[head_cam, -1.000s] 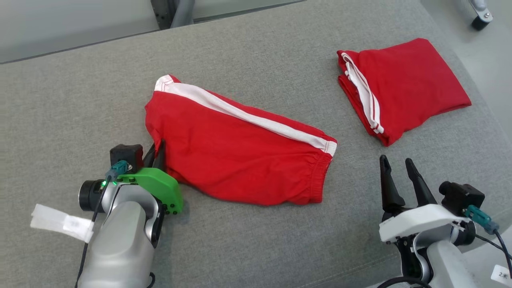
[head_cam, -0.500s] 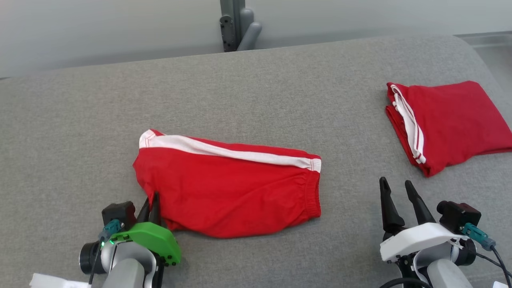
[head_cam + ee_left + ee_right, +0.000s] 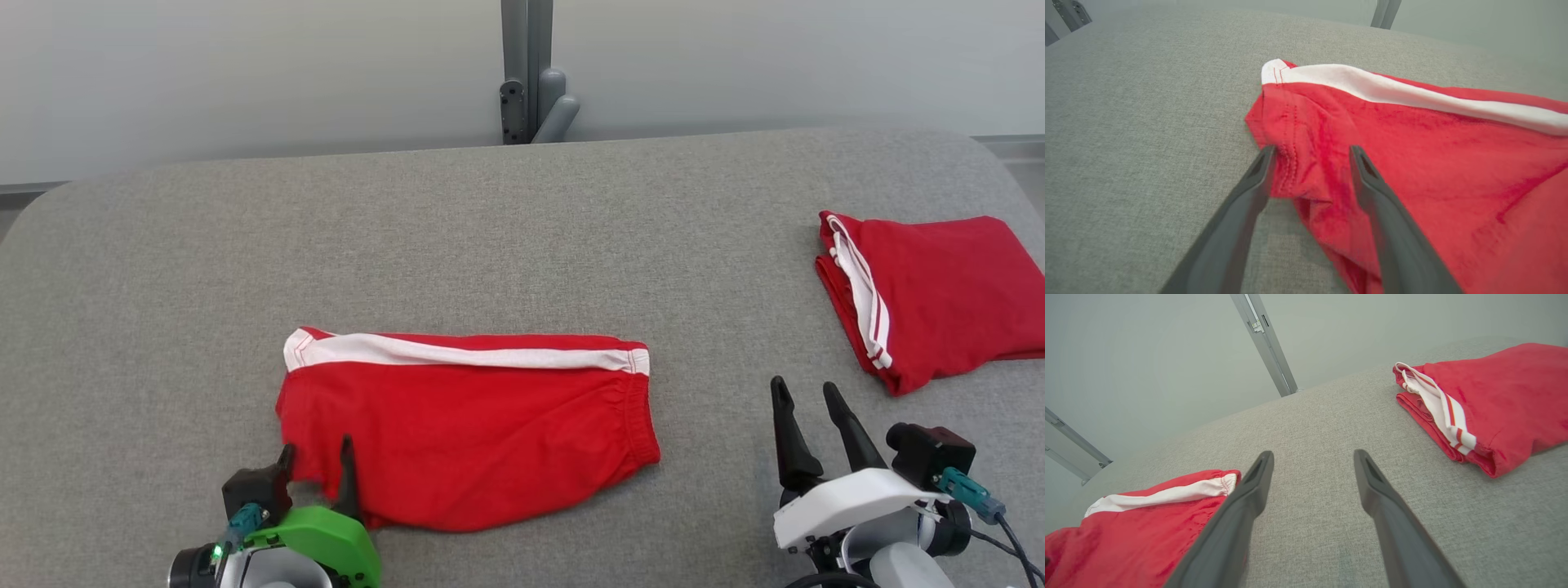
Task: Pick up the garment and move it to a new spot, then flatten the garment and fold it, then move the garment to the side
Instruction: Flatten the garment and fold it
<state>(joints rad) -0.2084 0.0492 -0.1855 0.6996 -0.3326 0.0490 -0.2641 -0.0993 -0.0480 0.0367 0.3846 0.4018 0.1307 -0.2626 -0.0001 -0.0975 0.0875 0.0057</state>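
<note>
Since shorts [image 3: 465, 425] look soft, light and limp, best hold likely hem corner or waistband, pinching both layers. Shorts lie flat on table [image 3: 522, 229], middle. Left gripper [image 3: 317, 445] spread open astride near corner, holding nothing; right gripper [image 3: 803, 385] open, empty.

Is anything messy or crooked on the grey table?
Only a little: the red shorts lie mostly flat, but their corner inside the open left gripper is bunched up.
</note>
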